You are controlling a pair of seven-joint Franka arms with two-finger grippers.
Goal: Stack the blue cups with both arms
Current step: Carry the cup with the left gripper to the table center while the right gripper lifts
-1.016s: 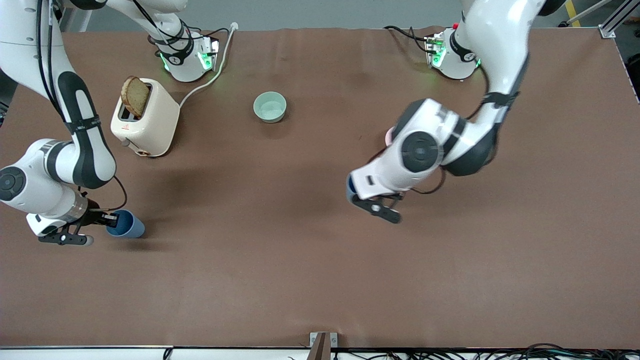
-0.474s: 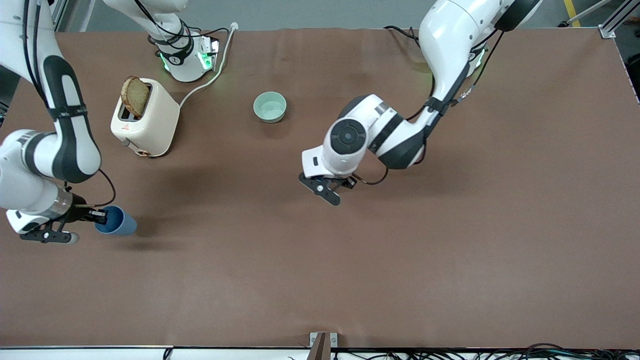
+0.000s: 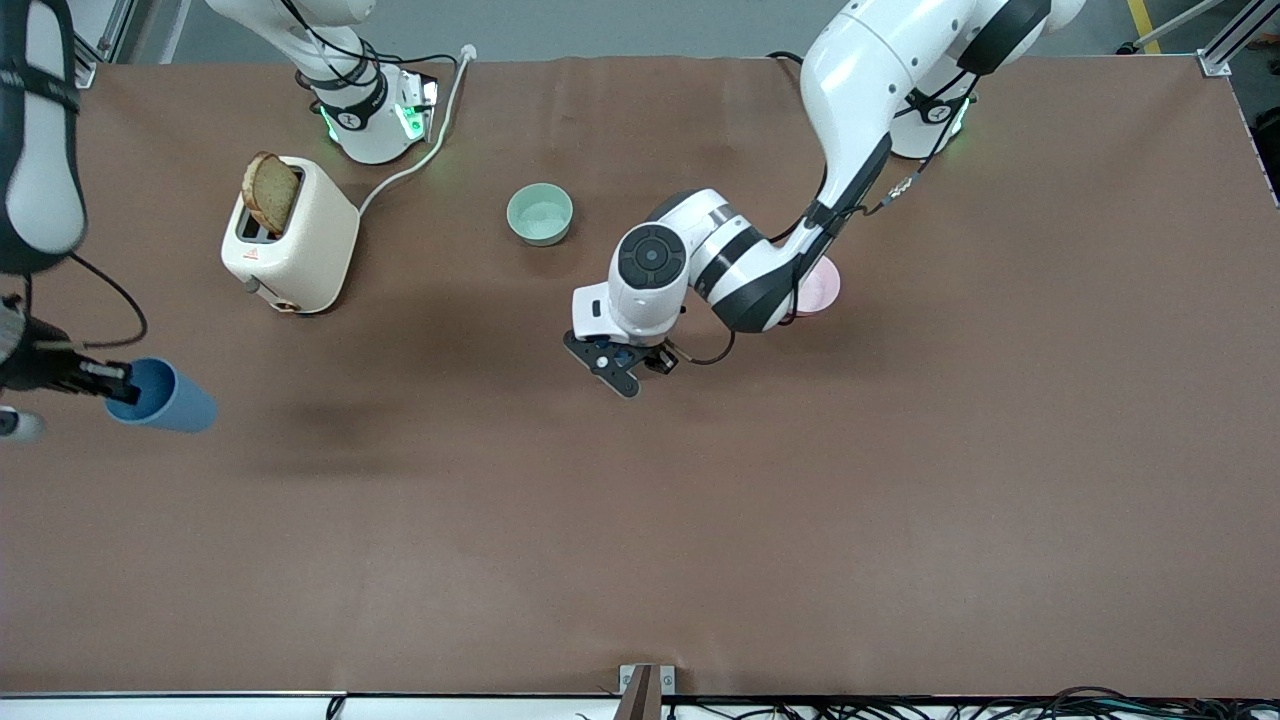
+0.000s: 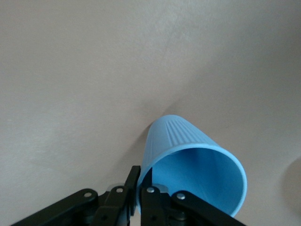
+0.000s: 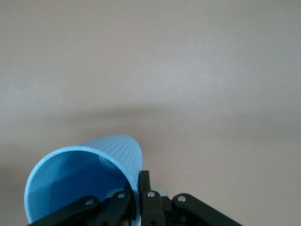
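My right gripper [image 3: 118, 386] is shut on the rim of one blue cup [image 3: 165, 398] and holds it tilted in the air over the right arm's end of the table. In the right wrist view, one finger is inside and one outside the cup's wall [image 5: 101, 160], at my gripper [image 5: 139, 187]. My left gripper [image 3: 618, 364] is over the middle of the table, shut on the rim of the second blue cup [image 4: 188, 155]. That cup is almost hidden under the wrist in the front view. The left gripper [image 4: 141, 181] pinches its wall.
A cream toaster [image 3: 295, 245] with a bread slice [image 3: 270, 192] stands near the right arm's base, its white cable [image 3: 425, 150] running to the table's edge. A mint-green bowl [image 3: 540, 214] sits mid-table. A pink bowl [image 3: 822, 285] is partly hidden under the left arm.
The left arm swung toward the table's middle with its cup, uncovering the pink bowl. The right gripper lifted its cup and moved toward the right arm's end of the table.
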